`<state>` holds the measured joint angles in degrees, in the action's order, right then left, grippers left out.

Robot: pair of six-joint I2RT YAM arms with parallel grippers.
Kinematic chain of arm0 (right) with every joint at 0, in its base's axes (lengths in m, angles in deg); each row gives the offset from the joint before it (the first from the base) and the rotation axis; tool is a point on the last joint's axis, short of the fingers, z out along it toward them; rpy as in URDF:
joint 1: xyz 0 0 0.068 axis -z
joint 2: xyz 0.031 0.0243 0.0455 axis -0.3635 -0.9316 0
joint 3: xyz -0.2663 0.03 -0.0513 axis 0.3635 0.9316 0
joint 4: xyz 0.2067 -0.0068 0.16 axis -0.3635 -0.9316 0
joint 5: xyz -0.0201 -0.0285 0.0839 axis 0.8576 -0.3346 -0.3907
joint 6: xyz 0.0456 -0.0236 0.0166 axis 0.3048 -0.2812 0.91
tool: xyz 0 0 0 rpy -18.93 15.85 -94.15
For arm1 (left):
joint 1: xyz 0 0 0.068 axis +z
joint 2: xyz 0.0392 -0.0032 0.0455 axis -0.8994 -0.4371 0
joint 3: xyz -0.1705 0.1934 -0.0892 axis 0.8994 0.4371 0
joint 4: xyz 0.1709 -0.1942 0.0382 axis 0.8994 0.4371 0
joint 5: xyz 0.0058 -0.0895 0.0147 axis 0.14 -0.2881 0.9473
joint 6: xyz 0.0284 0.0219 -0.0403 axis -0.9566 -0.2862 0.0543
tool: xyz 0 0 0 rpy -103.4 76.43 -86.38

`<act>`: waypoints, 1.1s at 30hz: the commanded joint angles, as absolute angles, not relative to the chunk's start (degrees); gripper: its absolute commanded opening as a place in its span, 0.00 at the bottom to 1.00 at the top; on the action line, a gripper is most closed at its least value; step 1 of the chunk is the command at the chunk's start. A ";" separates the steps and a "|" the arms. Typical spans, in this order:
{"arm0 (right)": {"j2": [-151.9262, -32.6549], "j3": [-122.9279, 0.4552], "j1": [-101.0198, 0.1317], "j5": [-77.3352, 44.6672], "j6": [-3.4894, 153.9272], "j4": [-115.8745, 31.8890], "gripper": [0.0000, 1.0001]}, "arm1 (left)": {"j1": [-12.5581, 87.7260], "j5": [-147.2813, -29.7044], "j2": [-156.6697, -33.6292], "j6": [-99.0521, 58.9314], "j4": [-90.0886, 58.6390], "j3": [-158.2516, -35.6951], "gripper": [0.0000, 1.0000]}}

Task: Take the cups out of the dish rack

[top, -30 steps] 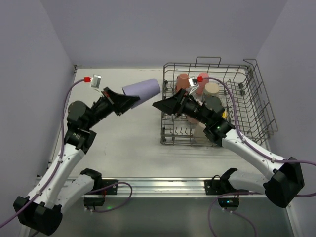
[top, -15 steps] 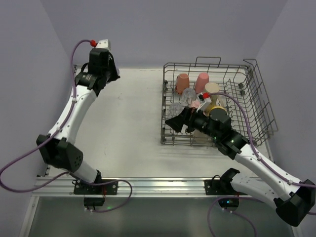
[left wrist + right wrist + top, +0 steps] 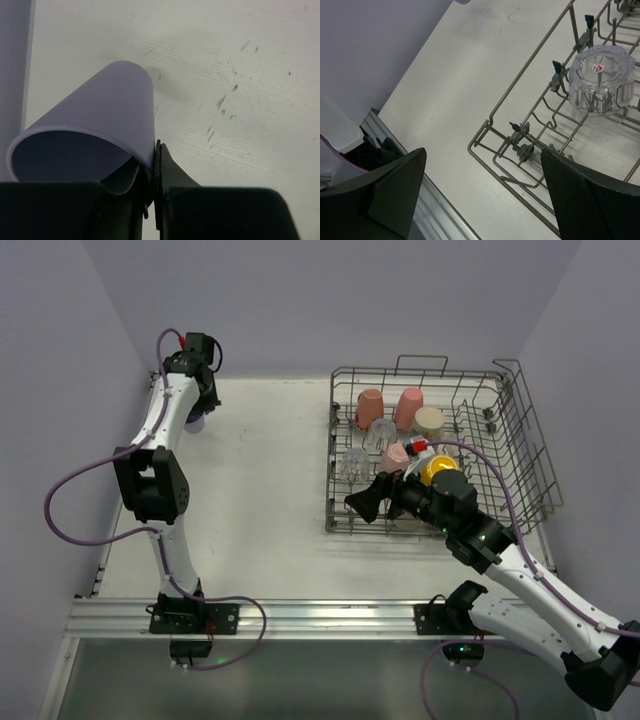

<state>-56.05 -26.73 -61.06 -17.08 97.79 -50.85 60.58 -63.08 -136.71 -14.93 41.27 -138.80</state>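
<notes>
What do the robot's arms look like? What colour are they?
The left arm and right arm are white tubes with chunky black joints. A purple cable trails along each. The left end effector and right end effector are black, with two wedge-shaped fingers.

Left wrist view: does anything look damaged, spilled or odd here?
Nothing stands out. The left gripper pinches the lavender cup by its rim wall, cup intact, and the table shows only small scuff marks.

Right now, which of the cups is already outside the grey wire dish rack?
The lavender tapered cup, pinched by its rim in the left end effector above the bare table. The other cups sit inside the grey wire dish rack.
</notes>
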 commanded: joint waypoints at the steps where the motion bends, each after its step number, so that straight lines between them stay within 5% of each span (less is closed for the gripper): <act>1: -56.91 -26.03 -61.22 -17.30 95.65 -50.45 0.99 | 61.61 -63.09 -137.95 -17.84 46.06 -141.97 0.00; 8: -58.49 -25.50 -61.22 -18.89 95.65 -49.31 0.99 | 65.65 -68.45 -140.07 -18.28 45.97 -138.98 0.00; 24: -58.76 -25.07 -61.31 -17.05 95.21 -49.13 0.99 | 71.03 -73.90 -143.49 -19.07 43.95 -139.50 0.17; 33: -58.58 -25.50 -61.31 -15.99 94.95 -49.40 0.99 | 71.47 -72.67 -142.79 -18.19 43.86 -140.38 0.56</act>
